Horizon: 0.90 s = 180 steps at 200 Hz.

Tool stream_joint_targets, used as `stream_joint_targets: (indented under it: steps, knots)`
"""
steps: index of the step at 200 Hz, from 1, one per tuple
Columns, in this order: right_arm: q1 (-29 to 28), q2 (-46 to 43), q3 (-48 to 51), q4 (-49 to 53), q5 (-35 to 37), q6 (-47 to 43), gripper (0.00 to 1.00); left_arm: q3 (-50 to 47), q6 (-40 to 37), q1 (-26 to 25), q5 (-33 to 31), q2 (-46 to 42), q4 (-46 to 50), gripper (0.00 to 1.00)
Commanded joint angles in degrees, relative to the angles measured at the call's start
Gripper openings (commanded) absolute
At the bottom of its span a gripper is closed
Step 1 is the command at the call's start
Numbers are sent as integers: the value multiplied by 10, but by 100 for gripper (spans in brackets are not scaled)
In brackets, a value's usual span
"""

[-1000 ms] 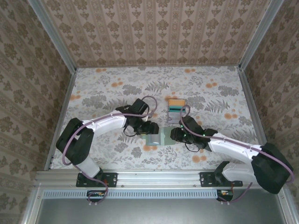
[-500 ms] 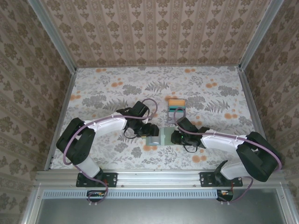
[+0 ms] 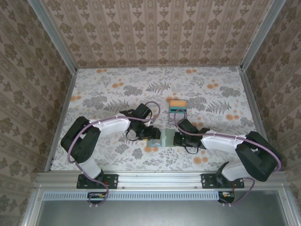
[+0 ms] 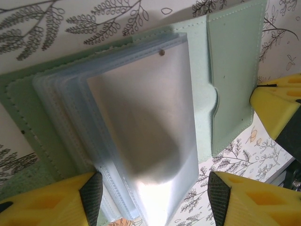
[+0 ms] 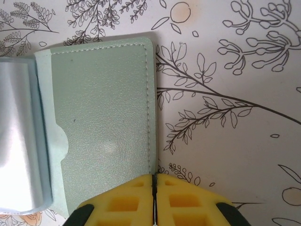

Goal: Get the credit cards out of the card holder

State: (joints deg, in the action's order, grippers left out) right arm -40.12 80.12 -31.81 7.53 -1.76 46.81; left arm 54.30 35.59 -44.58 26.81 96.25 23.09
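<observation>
Top view: card holder (image 3: 158, 140) lies open flat between left gripper (image 3: 150, 133) and right gripper (image 3: 174, 139), both at its edges. Credit cards (image 3: 178, 107) stacked beyond, nearer right arm.

Left wrist: jaws wide, straddling clear sleeves (image 4: 141, 127); sleeves' long axis runs in between fingers.

Right wrist: fingers pressed together at holder's right edge; pinching it or not, cannot tell.

The pads (image 4: 42, 202) of my left gripper (image 4: 150, 205) covered one lower corner of the card holder (image 4: 233, 70), and its clear sleeves (image 4: 141, 122) ran off the bottom edge, too glare-washed to show any contents. My right gripper (image 5: 154, 200) hid the holder's near edge (its left half was cropped). From above, the credit cards (image 3: 178, 107) were too small to count.
</observation>
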Motion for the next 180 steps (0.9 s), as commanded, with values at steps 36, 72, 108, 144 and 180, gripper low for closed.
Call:
stream_joint_targets:
  steps: [36, 72, 108, 144, 180]
  knots:
    - [0, 16, -5, -9, -11, 4, 8, 31, -9, -25, 21, 18, -15, 65]
    - [-1, 16, -4, -11, -11, 7, 8, 36, -11, -29, 14, 13, -11, 70]
    - [-2, 15, -1, -13, -11, 9, 9, 45, -15, -29, 9, 0, -6, 71]
    - [-2, 16, 1, -16, -11, 11, 9, 68, -19, -32, 17, -3, -4, 71]
    - [-2, 7, 6, -14, -6, 17, 12, 100, -27, -42, 42, 25, -8, 70]
